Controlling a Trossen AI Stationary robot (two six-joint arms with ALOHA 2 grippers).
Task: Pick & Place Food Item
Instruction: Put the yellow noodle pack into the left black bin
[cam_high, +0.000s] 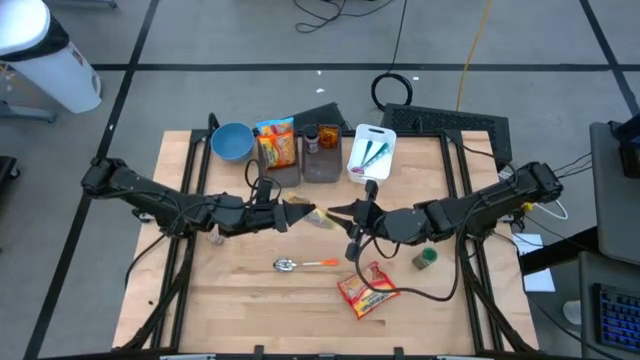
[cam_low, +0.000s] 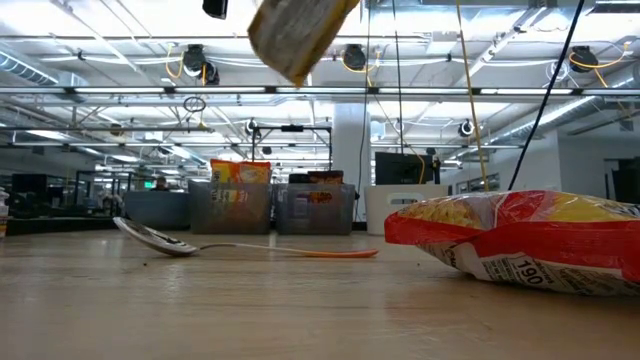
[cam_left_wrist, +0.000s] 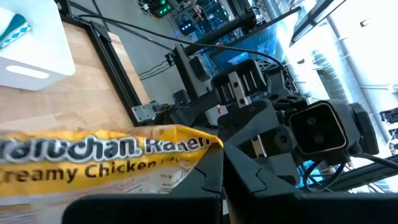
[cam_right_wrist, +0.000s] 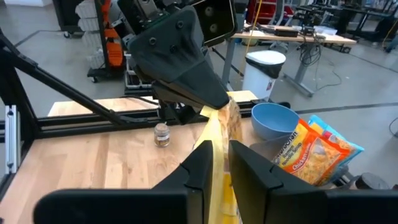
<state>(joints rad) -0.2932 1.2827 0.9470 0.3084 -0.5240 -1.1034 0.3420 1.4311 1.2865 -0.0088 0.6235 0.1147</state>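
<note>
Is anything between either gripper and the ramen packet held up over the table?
Nothing visible. The left gripper is shut on the ramen packet at one end, and the right gripper has its fingers around the other end.

Ramen packet (cam_right_wrist: 219, 134) between both end effectors

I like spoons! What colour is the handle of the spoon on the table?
The spoon has an orange handle and a shiny silver bowl. It shows best in the high view.
</note>
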